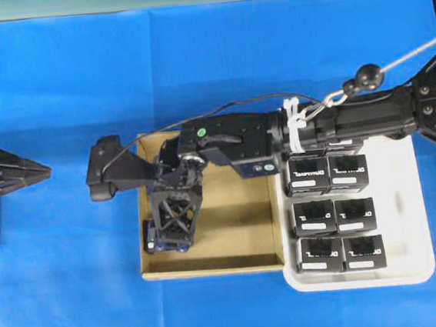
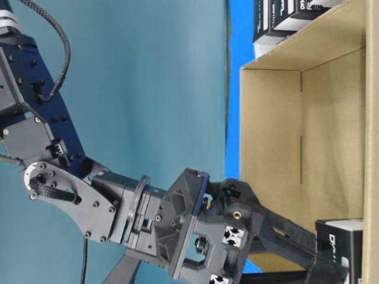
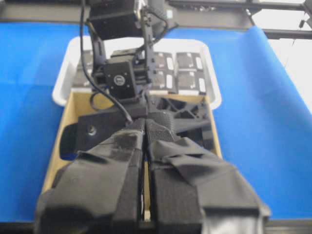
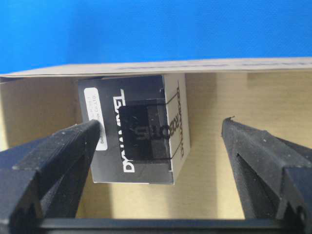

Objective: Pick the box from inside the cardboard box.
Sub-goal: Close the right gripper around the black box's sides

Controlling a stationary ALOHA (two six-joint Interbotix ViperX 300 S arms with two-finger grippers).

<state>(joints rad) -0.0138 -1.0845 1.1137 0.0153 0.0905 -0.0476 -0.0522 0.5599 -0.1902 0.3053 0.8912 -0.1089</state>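
**One box left in the carton, fingers not on it yet**

One black box (image 4: pixel 131 129) is sitting inside the cardboard box (image 1: pixel 233 243), tucked against a wall near a corner. In the overhead view it's mostly hidden under the right gripper (image 1: pixel 171 234), which is reaching across from the right side and pointing down into the carton. In the right wrist view its fingers (image 4: pixel 58 151) are standing wide apart, holding nothing, with the box showing between them but sitting closer to one finger than the other.

The left gripper (image 3: pixel 145 185) is hanging back off to the side with its fingers pressed together, nothing in them.

Next to the carton, a white tray (image 1: pixel 406 192) is holding the other black boxes in rows, all on the blue surface (image 1: pixel 69 301).

My take on doing this step well: the gripper is needing a small sideways shift so the box sits centred between the fingers before closing. Otherwise one finger is going to hit first and shove it. The wall is the other worry, since the box is touching it or nearly so, and the finger tips could catch the cardboard edge going down. I'd be going down straight and closing across the box's narrower sides, low enough to get a solid grip.
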